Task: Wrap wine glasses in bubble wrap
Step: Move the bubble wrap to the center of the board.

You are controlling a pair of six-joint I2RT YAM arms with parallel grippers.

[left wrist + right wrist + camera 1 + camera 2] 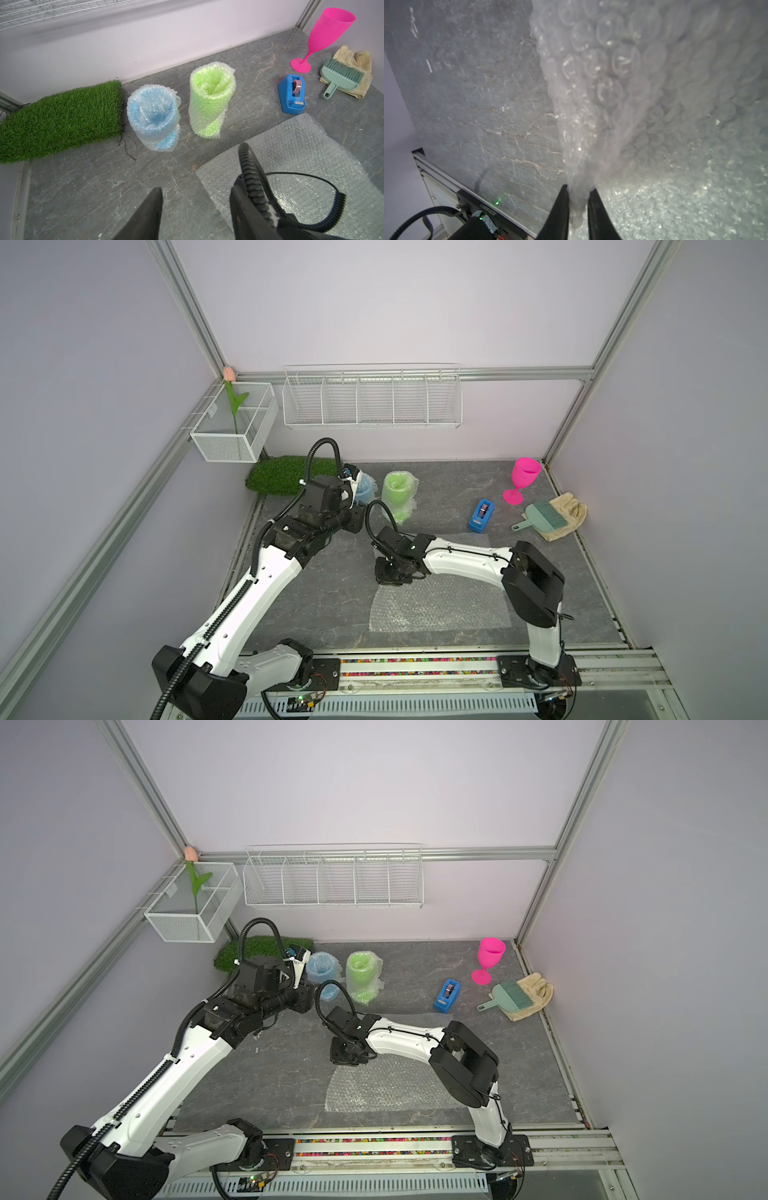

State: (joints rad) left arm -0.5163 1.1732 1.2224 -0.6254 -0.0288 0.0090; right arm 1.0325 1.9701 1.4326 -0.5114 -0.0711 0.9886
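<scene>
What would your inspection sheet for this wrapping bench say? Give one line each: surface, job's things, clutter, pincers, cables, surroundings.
Surface: grey marbled tabletop, nothing spilled.
Job's things: sky-blue plastic goblet and lime-green plastic goblet stand bubble-wrapped; hot-pink plastic goblet stands bare; clear bubble-wrap sheet lies flat, one edge lifted.
Clutter: blue tape dispenser; teal hand brush on beige cloth glove; green artificial-grass mat.
Pincers: left pincer open, empty; right pincer pinches the sheet's lifted edge.
Cables: black corrugated conduit loops above both wrists.
Surroundings: white wire wall rack; white mesh basket holding fake tulip.
</scene>
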